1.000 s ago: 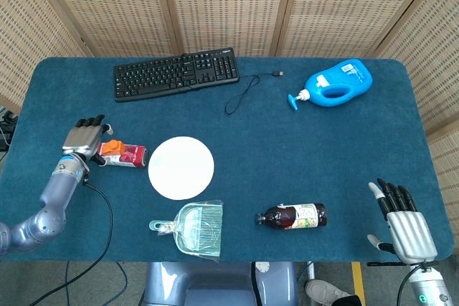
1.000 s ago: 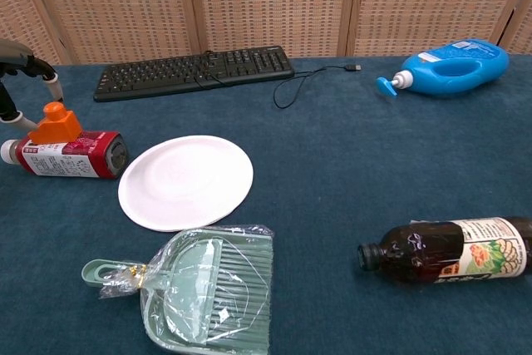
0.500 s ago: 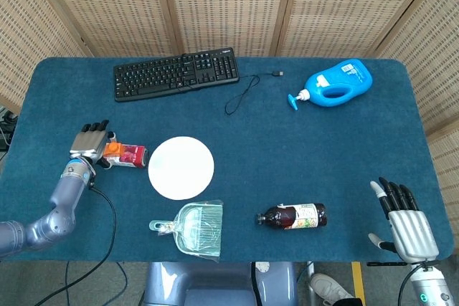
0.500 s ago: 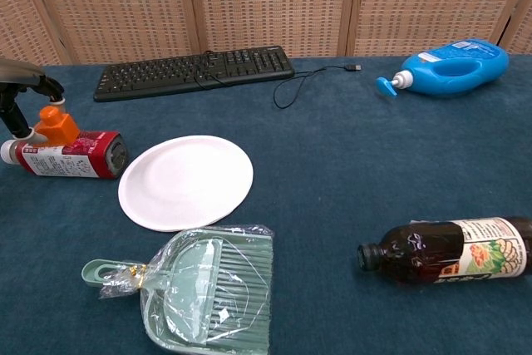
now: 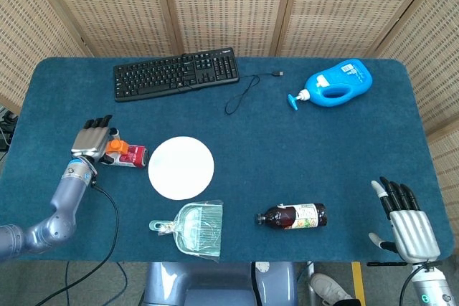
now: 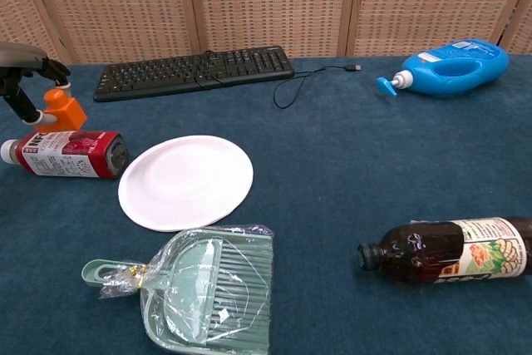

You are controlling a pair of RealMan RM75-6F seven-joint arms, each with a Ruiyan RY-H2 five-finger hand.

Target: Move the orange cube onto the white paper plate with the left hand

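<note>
The orange cube (image 5: 117,146) (image 6: 63,109) hangs just above a red bottle (image 5: 132,155) (image 6: 68,154) lying at the table's left side. My left hand (image 5: 93,139) (image 6: 25,68) pinches the cube from its left. The white paper plate (image 5: 181,168) (image 6: 185,181) lies flat to the right of the bottle, with nothing on it. My right hand (image 5: 403,221) rests open at the near right corner, fingers apart, holding nothing; the chest view does not show it.
A black keyboard (image 5: 176,73) (image 6: 193,72) with its cable lies at the back. A blue jug (image 5: 337,82) (image 6: 453,65) lies at the back right, a dark bottle (image 5: 292,216) (image 6: 449,249) near front, and a wrapped green dustpan (image 5: 192,228) (image 6: 199,293) below the plate.
The orange cube, which sat on the red bottle, has been pinched by my left hand and raised off it. The right hand has stayed put.
</note>
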